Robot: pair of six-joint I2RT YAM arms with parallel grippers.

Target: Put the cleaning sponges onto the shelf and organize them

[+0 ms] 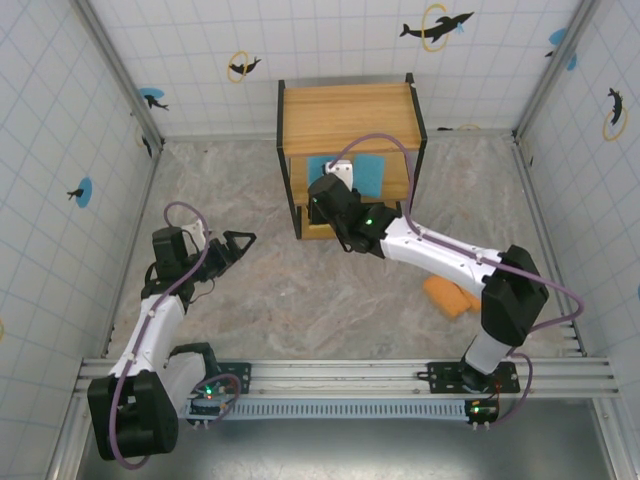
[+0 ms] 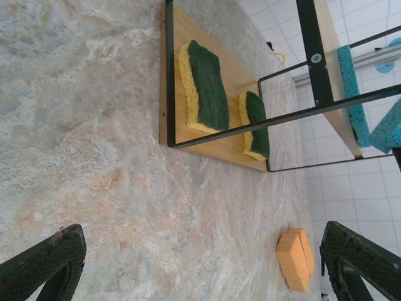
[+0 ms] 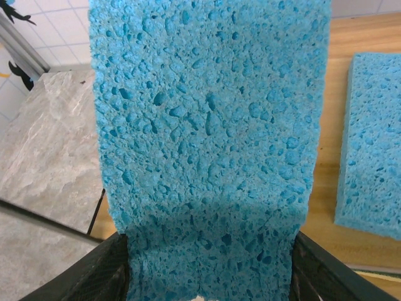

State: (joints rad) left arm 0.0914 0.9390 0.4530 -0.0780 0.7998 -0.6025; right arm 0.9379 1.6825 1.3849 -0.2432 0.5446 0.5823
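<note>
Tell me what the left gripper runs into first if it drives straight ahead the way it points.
Probably the lowest board of the shelf, where a green sponge lies; the open left gripper faces it across bare table. Depth unclear: if tilted down, the table comes first.

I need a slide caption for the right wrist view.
Right gripper holding one blue sponge at the wooden shelf, second blue sponge lying beside it.
</note>
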